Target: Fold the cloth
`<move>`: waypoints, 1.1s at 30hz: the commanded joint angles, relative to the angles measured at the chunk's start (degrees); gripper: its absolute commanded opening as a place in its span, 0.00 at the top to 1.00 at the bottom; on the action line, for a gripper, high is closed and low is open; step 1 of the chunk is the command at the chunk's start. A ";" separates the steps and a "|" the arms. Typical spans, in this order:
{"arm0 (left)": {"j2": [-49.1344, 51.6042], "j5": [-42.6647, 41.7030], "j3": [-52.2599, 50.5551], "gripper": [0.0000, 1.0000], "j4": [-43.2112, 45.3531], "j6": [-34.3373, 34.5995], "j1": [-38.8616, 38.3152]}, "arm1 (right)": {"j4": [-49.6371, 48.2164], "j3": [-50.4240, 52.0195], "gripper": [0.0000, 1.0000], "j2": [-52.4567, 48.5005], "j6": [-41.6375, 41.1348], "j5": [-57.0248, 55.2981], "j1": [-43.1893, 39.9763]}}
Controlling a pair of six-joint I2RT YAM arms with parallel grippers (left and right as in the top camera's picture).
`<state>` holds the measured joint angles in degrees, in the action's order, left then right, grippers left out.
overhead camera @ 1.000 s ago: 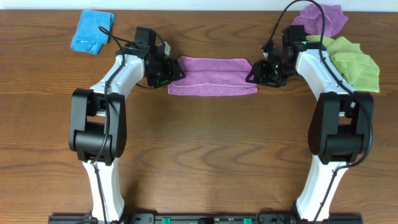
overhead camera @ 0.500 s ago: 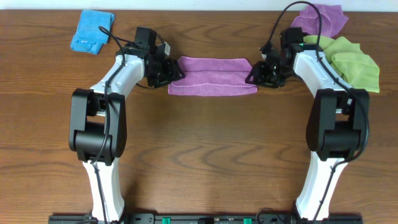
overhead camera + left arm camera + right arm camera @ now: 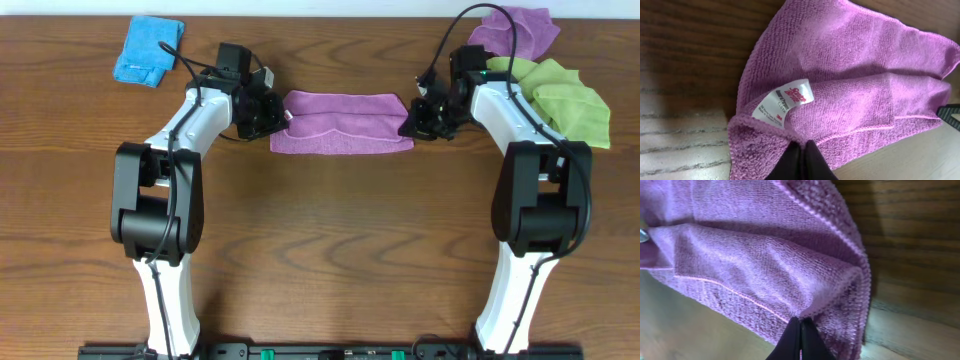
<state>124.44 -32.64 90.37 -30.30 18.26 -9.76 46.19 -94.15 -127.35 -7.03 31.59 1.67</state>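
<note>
The purple-magenta cloth (image 3: 342, 121) lies folded into a long strip at the back middle of the table. My left gripper (image 3: 282, 117) is shut on the cloth's left end. In the left wrist view the black fingertips (image 3: 812, 159) pinch the cloth (image 3: 850, 65) just below its white tag (image 3: 784, 101). At the strip's right end my right gripper (image 3: 408, 121) is shut on the cloth as well. The right wrist view shows the fingertips (image 3: 809, 339) closed on the stitched edge of the cloth (image 3: 760, 255) near a folded corner.
A bunched purple cloth (image 3: 522, 30) and a lime-green towel (image 3: 570, 98) lie at the back right, close behind the right arm. A folded blue cloth (image 3: 148, 50) sits at the back left. Bare wood stretches in front of the strip.
Both grippers have closed on the ends of the cloth; a second ago their jaws stood apart. The right gripper edged slightly toward the strip. The cloth has not shifted.
</note>
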 commanded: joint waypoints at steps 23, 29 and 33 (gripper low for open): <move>0.90 -6.12 5.44 0.94 18.18 4.13 2.99 | -4.72 -10.91 0.98 -0.87 -7.32 9.55 -1.49; 0.94 -2.10 5.42 0.94 19.19 4.94 3.02 | -6.67 -10.91 0.98 -0.92 -8.66 7.19 -1.51; 1.95 -1.84 5.42 0.94 19.47 4.98 3.06 | -6.88 -10.91 0.99 -0.94 -8.66 6.21 -1.51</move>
<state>124.55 -35.70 94.65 -11.05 22.74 -6.90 39.16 -104.16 -127.35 -14.70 38.92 0.64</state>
